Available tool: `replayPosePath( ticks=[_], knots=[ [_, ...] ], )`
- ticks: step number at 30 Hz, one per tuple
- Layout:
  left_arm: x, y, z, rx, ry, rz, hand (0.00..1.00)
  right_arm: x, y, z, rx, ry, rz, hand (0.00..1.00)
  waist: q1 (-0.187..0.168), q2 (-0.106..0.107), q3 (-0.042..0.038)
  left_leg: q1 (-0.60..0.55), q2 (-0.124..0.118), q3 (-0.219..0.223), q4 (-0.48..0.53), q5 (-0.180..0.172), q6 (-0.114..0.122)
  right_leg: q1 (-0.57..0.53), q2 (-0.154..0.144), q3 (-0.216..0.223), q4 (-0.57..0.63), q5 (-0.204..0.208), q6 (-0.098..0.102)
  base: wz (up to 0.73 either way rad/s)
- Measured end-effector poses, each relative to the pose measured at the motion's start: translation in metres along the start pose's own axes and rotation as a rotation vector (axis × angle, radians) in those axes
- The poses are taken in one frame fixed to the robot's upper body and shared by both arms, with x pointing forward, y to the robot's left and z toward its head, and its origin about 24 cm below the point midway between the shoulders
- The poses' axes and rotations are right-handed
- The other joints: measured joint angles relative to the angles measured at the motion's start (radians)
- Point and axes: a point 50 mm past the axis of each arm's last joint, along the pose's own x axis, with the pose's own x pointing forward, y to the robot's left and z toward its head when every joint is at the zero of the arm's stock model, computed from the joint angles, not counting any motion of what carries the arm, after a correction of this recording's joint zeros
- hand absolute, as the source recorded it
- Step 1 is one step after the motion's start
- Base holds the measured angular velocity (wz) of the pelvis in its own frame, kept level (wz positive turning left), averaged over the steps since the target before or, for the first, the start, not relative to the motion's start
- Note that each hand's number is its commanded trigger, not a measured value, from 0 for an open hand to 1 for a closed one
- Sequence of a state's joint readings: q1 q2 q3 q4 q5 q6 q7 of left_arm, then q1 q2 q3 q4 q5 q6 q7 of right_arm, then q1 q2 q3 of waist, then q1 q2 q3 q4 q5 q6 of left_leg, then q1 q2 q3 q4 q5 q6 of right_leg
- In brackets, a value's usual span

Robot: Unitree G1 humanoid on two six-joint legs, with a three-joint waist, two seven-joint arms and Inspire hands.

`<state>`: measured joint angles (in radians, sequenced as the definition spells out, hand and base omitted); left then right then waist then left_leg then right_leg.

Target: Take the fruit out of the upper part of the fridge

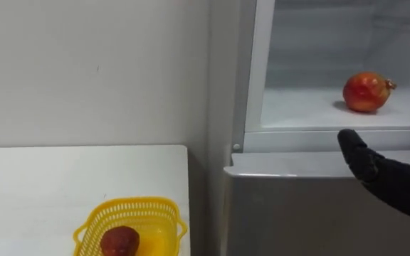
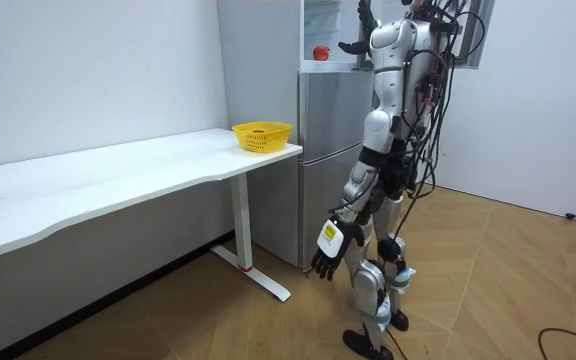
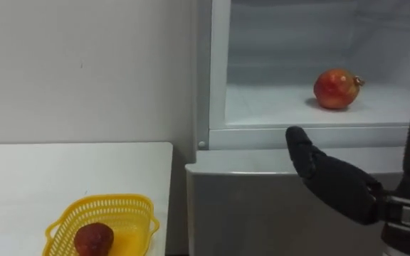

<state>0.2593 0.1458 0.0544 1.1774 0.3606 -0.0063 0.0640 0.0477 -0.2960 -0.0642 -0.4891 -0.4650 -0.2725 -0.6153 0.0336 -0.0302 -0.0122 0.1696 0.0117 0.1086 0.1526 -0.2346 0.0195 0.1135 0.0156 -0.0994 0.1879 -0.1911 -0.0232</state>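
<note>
Nearest the robot, left of the fridge (image 1: 297, 206), the tabletop (image 1: 48, 185) carries a yellow basket (image 1: 137, 210) with a dark red fruit (image 1: 119, 242) already lying in it. The room view shows the robot upright, close in front of the fridge. Its left hand (image 2: 329, 243) hangs at its side, level with the fridge's lower door, with the fingers loose and nothing in them.

The right hand (image 3: 329, 178) is raised before the fridge, just below the sill of the open upper compartment. It is spread open, the fingers pointing up and the thumb reaching inward, well apart from them, and it holds nothing.

Farther in, a round red fruit (image 1: 365, 92) sits on the white shelf (image 1: 297, 107) inside the upper fridge, toward the right. It lies well apart from the hand and is untouched.

The task looks to be in its reaching stage. The compartment stands open and the hand is lifted to its edge, but the grasp has not been made. Left to do, by the look of it, are reaching over the sill, closing round the fruit, drawing it out of the fridge and, likely, setting it in the basket.
</note>
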Motion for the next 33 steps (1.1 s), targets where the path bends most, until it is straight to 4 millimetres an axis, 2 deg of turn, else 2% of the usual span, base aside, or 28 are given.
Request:
replayPosePath(
  ticks=[4,9,13,18,25,29,31,33],
  knots=[
    [0.000,0.001,-0.002,-0.016,0.006,0.005,0.00,0.003,-0.004,-0.001,-0.028,-0.011,-0.032,0.00,0.003,-0.009,0.0023,-0.002,0.000,-0.001,0.000,0.000,0.000,0.001,0.000,0.002,0.000,0.000,0.000,0.00],
    [-0.001,0.002,-0.005,-0.023,0.015,0.009,0.00,0.015,-0.014,-0.003,-0.055,-0.044,-0.140,0.00,0.006,-0.022,0.0123,-0.002,0.000,-0.004,-0.002,0.000,-0.001,0.000,0.000,-0.001,-0.002,0.000,-0.001,0.00],
    [-0.001,0.003,-0.009,-0.017,0.033,0.007,0.00,0.025,-0.018,-0.005,-0.059,-0.067,-0.205,0.00,0.002,-0.032,0.0148,-0.002,0.000,-0.007,0.000,0.000,-0.001,0.007,-0.001,-0.009,-0.004,0.000,-0.001,0.05],
    [0.000,0.007,-0.009,-0.009,0.032,-0.012,0.00,0.040,-0.013,-0.032,-0.091,0.006,-0.187,0.00,0.000,-0.048,0.0126,-0.003,-0.007,-0.027,0.003,0.000,0.000,0.006,-0.007,-0.021,-0.004,-0.001,0.002,0.07],
    [-0.001,0.008,-0.014,-0.004,0.061,-0.019,0.00,0.051,-0.009,-0.049,-0.049,0.112,-0.163,0.00,0.002,-0.053,0.0128,-0.006,-0.007,-0.040,0.013,0.000,0.000,0.012,-0.011,-0.042,-0.002,-0.002,0.003,0.06],
    [-0.001,0.008,-0.013,-0.005,0.060,-0.038,0.00,0.052,-0.006,-0.063,-0.084,0.169,-0.137,0.00,0.003,-0.053,0.0157,-0.002,-0.007,-0.045,0.015,0.000,0.000,0.013,-0.012,-0.046,-0.002,-0.002,0.002,0.03],
    [-0.001,0.009,-0.011,-0.004,0.059,-0.047,0.00,0.049,-0.005,-0.073,-0.073,0.227,-0.131,0.00,0.005,-0.060,0.0180,-0.003,-0.009,-0.054,0.016,0.000,0.000,0.013,-0.012,-0.050,-0.001,-0.002,0.002,0.07],
    [-0.001,0.009,-0.012,-0.009,0.064,-0.044,0.00,0.048,-0.004,-0.083,-0.072,0.287,-0.117,0.00,0.005,-0.065,0.0169,-0.005,-0.009,-0.054,0.017,0.000,0.000,0.012,-0.012,-0.047,-0.002,-0.003,0.001,0.00]
  ],
)
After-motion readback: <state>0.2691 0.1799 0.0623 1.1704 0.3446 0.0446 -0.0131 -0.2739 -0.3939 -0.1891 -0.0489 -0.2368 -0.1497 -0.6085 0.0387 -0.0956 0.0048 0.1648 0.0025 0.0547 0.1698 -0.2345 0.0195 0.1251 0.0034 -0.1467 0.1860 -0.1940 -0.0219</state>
